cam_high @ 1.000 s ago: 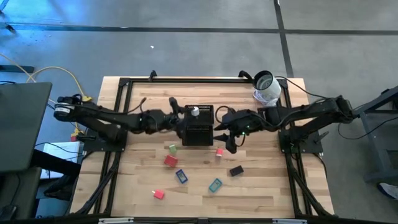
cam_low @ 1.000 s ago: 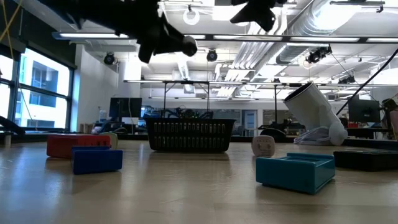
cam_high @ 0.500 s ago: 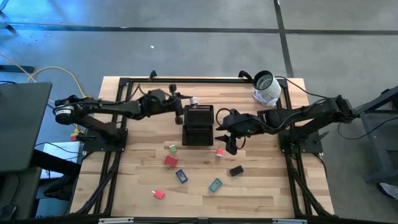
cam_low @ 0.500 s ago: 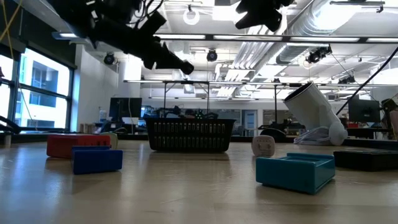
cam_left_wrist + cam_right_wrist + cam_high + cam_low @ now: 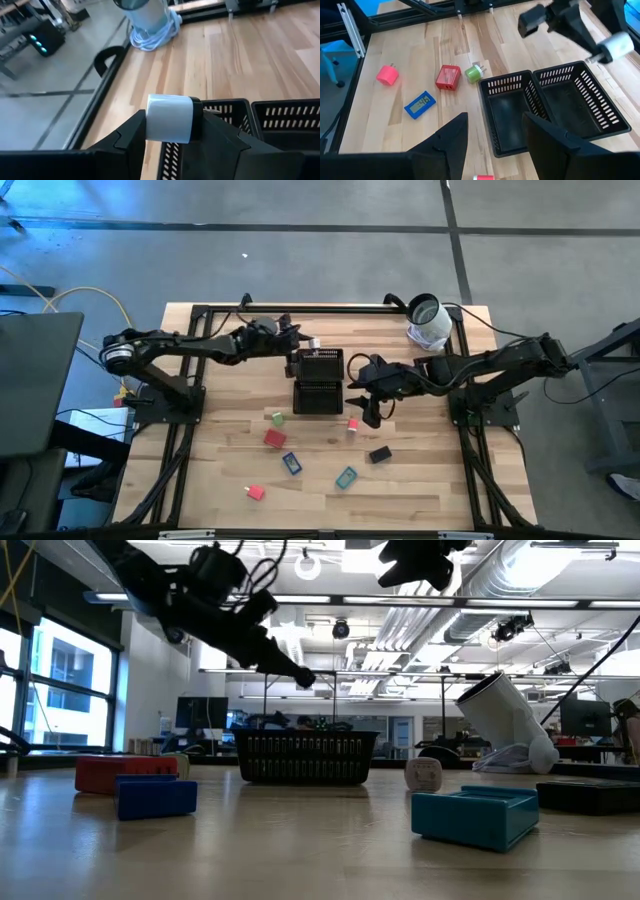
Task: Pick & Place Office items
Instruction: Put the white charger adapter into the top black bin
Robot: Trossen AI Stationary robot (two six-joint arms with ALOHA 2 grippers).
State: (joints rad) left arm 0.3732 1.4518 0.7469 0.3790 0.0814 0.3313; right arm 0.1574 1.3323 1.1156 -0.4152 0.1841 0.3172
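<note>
Sitting nearest in the low view are a teal boxy piece [image 5: 474, 816] and a blue block [image 5: 156, 796], both matte with squared edges, on the pale wood-plank table [image 5: 300, 850]. Behind the blue one lies a red block [image 5: 112, 773]; a small red-and-white cube [image 5: 423, 774] stands further back, and a flat black piece [image 5: 590, 794] lies at the right. From above, a green piece [image 5: 277, 418] and a small pinkish-red piece [image 5: 256, 493] also lie on the planks, all outside the tray.

Mid-table stands the black mesh tray [image 5: 305, 755], slatted walls, two compartments. The left gripper [image 5: 170, 120] hovers beside its far corner, jaws pinching a smooth white rounded block [image 5: 169, 119]. The right gripper [image 5: 492, 135] hangs near the tray's other side, jaws spread and holding nothing.

Beyond, a white-and-grey lamp-like device leans at the table's far corner. Grey concrete floor [image 5: 300, 260] surrounds the table; ceiling pipes and strip lights fill the room behind.
</note>
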